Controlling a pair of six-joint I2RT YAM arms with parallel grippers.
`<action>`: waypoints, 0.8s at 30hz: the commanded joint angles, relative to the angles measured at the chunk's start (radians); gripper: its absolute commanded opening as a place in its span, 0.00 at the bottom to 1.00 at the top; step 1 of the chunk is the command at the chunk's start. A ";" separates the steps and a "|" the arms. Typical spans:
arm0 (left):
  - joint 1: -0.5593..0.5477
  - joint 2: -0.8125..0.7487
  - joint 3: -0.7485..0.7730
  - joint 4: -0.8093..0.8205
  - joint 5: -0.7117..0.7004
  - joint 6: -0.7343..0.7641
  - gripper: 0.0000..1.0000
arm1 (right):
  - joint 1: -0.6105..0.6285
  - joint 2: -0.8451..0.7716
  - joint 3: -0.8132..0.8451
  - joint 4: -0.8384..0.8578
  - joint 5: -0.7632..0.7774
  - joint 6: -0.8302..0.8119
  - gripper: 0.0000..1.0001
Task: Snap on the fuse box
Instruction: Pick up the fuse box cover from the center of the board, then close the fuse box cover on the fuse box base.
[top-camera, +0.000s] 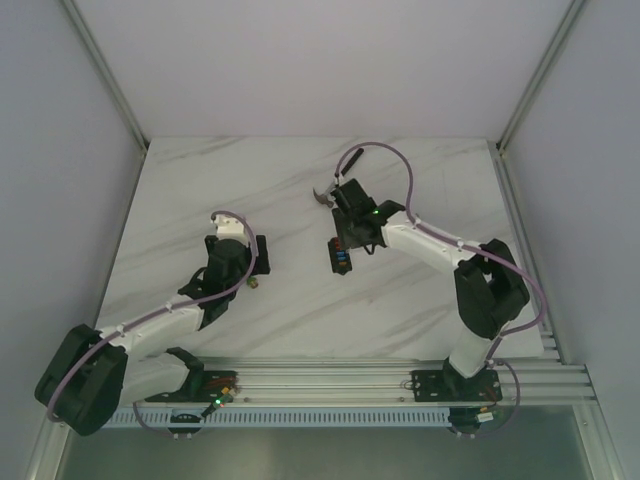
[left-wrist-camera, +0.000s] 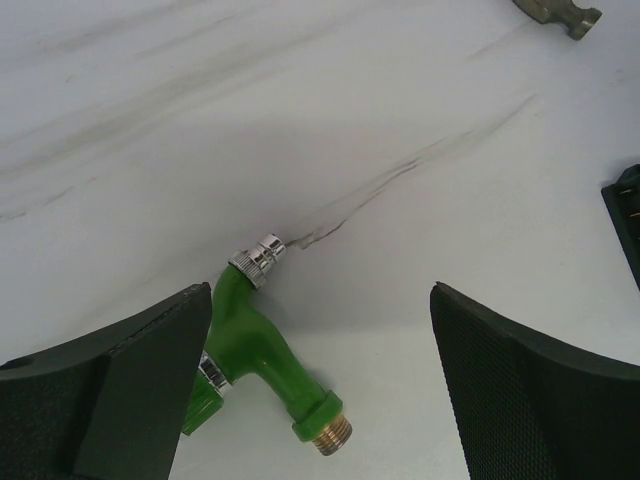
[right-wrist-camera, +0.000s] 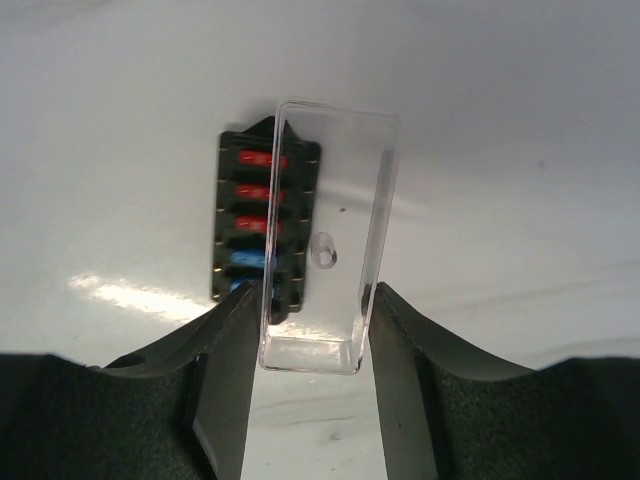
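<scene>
Gripping a clear cover (right-wrist-camera: 335, 230) by the fuse box (right-wrist-camera: 250, 215)
My right gripper (right-wrist-camera: 310, 320) is pinching the cover's sides; the fuse box is lying just beyond my left fingertip, red and blue fuses sitting in its slots. My left gripper (left-wrist-camera: 320, 375) is hanging wide open, a green fitting (left-wrist-camera: 258, 345) just beside its left finger.
</scene>
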 joint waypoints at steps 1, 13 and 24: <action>0.007 -0.020 -0.013 0.007 -0.026 -0.005 0.99 | 0.045 0.018 0.062 -0.063 0.037 0.078 0.45; 0.007 -0.012 -0.009 0.005 -0.015 -0.005 0.99 | 0.095 0.110 0.103 -0.090 0.036 0.121 0.47; 0.007 -0.006 -0.007 0.005 -0.009 -0.005 1.00 | 0.106 0.144 0.101 -0.096 0.008 0.111 0.50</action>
